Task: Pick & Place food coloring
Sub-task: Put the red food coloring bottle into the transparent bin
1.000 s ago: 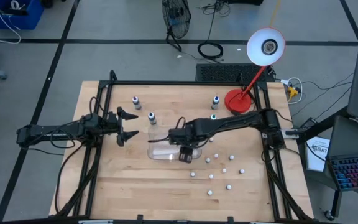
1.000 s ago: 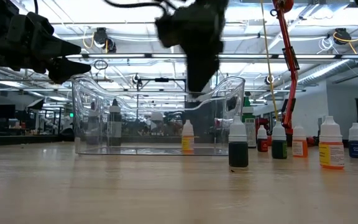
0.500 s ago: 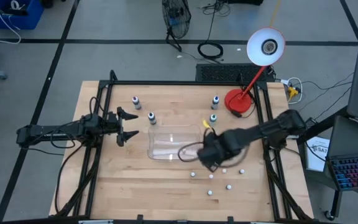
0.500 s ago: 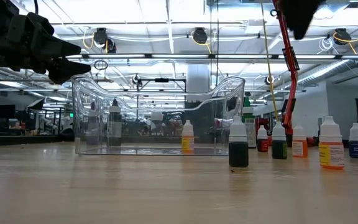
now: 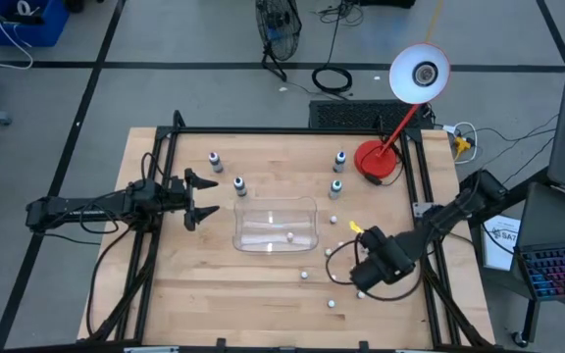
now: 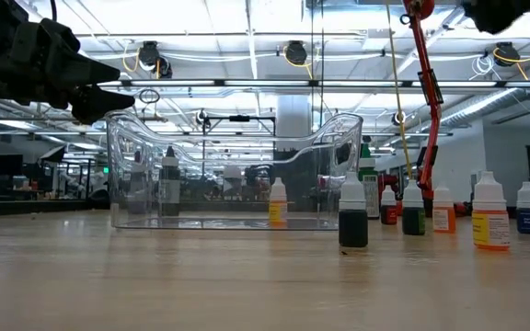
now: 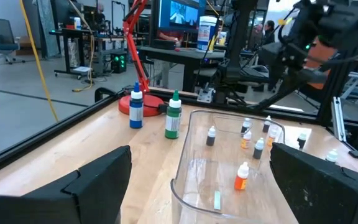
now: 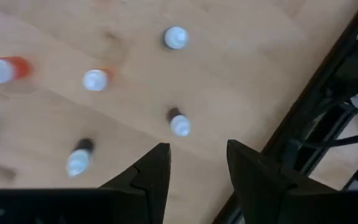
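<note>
Counting from the high view: one small food coloring bottle [image 5: 288, 236] sits inside the clear tray [image 5: 277, 201], near its front wall. Low view shows it as an orange-bodied dropper [image 6: 278, 202], upright. So the place step looks done for one btl, the rest are pending.

Left to do, my read:
- Loose small btls are scattered on the table [image 5: 263, 294] to the front-right of the tray, e.g. [image 5: 304, 276], [image 5: 333, 303], [image 5: 333, 220]. All are outside the tray, standing apart from each other.
- Taller dark-capped bottles are behind the tray, e.g. [image 5: 239, 184] and [image 5: 335, 186]. Can't tell if they're in scope.

Right gripper [image 8: 197, 149] is over that loose cluster, well clear of the tray. Fingers are part-spread w/ nothing between them, so it's empty. Its wrist cam looks down on several btls. The nearest is a dark-bodied white-cap one [image 8: 179, 124], lying just ahead of the finger gap, and another [image 8: 79, 160] is off to the side. Looks like lining up for the next pick, but no contact.

Left gripper [image 5: 210, 197] is parked at the tray's left end, off the table, jaws wide apart, holding nothing. It's idle afaict.

Progress est: early. Most of the set is on the wood, and each btl needs its own grab + carry + drop.
</note>
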Controlling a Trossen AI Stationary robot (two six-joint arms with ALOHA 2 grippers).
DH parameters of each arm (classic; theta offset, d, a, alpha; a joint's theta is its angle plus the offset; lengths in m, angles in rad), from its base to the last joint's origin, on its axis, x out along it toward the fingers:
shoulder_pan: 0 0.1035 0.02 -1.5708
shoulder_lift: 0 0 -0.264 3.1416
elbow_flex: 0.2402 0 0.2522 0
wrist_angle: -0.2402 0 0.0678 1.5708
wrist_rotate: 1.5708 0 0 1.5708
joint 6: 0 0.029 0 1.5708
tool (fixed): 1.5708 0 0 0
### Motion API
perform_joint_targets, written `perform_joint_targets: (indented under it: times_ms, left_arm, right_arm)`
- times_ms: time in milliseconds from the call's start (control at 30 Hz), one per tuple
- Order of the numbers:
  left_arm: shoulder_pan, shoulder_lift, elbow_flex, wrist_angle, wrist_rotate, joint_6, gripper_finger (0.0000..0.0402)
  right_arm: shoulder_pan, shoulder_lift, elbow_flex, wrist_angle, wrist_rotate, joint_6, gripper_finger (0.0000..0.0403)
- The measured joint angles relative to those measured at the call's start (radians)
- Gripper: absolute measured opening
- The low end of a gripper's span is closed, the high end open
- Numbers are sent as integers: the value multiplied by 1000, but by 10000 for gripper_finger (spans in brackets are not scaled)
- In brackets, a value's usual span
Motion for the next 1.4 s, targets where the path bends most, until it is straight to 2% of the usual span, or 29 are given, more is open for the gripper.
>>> perform_joint_targets:
  times_ms: [300,533,833,1167,1400]
  left_arm:
    - [0,0,0,0,0,0,379]
    - [0,0,0,0,0,0,379]
    - [0,0,0,0,0,0,379]
    - [0,0,0,0,0,0,379]
    - [0,0,0,0,0,0,379]
  right_arm:
    - [40,-2,-143,156,-5,28,143]
    - [43,-2,-252,232,-54,20,140]
    - [42,-2,-304,384,-80,2,139]
    - [42,-2,-359,409,-78,-2,137]
    - [42,-2,-399,490,-77,-9,137]
